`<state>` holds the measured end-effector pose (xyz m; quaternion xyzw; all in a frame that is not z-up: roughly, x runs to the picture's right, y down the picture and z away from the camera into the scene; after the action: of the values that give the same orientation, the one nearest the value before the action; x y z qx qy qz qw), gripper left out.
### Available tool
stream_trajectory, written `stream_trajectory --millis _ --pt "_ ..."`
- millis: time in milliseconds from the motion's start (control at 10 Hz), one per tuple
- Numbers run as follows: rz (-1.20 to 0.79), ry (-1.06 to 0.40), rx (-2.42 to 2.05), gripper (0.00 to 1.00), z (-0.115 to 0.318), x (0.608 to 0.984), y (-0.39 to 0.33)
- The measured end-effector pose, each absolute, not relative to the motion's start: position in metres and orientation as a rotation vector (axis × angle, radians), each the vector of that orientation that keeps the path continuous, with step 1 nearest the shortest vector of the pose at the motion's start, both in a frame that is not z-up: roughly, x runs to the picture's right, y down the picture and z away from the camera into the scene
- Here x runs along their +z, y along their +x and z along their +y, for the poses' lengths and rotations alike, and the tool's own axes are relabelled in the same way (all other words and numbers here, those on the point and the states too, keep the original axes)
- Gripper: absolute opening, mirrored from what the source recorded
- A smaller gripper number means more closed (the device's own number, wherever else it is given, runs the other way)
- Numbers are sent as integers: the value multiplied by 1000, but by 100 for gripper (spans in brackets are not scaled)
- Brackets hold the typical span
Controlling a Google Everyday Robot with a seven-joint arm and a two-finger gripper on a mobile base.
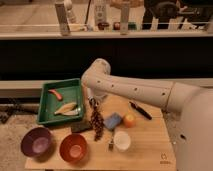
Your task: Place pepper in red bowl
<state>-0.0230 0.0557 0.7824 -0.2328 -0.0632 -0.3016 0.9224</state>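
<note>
The pepper [55,94] is a small red chili lying in the back left of the green tray [46,106]. The red bowl [73,148] stands empty at the table's front left, with a paler inner bottom. My gripper [92,102] hangs at the end of the white arm [135,90], just past the tray's right rim, right of the pepper and above a dark bunch-like item [96,123]. It holds nothing that I can see.
A pale yellow banana-like item [66,108] lies in the tray. A purple bowl [36,142] stands left of the red bowl. A white cup [122,141], blue block [113,120], orange fruit [129,120] and black tool [140,110] sit on the wooden table [150,150].
</note>
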Motion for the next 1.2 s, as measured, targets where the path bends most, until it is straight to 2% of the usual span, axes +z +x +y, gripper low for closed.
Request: stream_trajectory --millis 200,600,900,1200 --pt "-135 -476 -590 17 54 791 -28" --pt "-140 -472 -545 17 52 805 -16" --pt "-138 -471 -504 7 51 817 -13" --pt "-137 -468 -471 7 49 827 -9"
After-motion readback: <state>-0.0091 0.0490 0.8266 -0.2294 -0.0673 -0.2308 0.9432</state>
